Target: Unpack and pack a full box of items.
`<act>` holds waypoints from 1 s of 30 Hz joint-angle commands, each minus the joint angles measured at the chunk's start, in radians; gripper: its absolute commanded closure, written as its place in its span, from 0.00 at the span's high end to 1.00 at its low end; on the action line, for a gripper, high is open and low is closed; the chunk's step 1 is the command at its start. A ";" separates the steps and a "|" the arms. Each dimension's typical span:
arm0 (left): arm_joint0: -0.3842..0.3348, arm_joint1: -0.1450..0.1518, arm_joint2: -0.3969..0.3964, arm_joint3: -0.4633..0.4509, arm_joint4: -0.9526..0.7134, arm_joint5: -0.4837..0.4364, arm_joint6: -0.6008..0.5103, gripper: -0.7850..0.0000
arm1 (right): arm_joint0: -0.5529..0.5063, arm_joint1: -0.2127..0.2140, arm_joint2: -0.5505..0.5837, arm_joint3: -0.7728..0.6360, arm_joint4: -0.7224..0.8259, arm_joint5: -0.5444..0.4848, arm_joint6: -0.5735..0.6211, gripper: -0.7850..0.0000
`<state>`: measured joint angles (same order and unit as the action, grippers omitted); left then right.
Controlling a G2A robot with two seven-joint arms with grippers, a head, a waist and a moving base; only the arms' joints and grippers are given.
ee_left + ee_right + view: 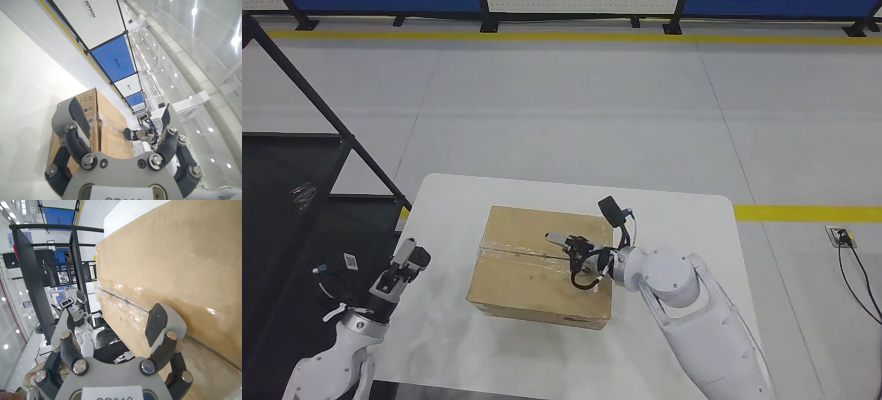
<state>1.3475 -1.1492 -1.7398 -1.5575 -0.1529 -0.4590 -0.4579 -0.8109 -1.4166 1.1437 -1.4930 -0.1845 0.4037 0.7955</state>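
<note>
Right gripper [113, 317]: jaws spread wide, nothing between them. It sits over the top face of the box [542, 265], toward the box's right end, on the tape seam [124, 302] that runs across the closed flaps. One finger pad [156, 325] is right at the seam line, low against the cardboard. Can't tell from the wrist view whether it's in contact or just off the surface. The left wrist view shows the same pad down at the level of the box top, but it doesn't settle contact either. Left gripper [121, 111]: also wide, empty, touching nothing. It hangs at the left edge of the table [682, 225], well apart from the box, and points up and past the box's left side face, the one with the printed handling symbols. Box is in the middle of the white table, upright, with both top flaps shut and clear tape along the centre seam. So relative to the hands, the box is directly under the right one and across a bare strip of tabletop from the left one. Around it: black metal rack [302, 190] standing left of the table, yellow floor line [807, 212] off to the right.
</note>
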 commanded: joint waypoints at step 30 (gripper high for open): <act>-0.048 0.003 0.070 -0.006 0.053 0.042 0.011 1.00 | -0.216 0.070 0.214 -0.164 0.041 -0.021 0.021 1.00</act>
<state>1.3011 -1.1467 -1.6723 -1.5628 -0.1015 -0.4182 -0.4474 -1.0228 -1.3478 1.3555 -1.6555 -0.1456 0.3837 0.8160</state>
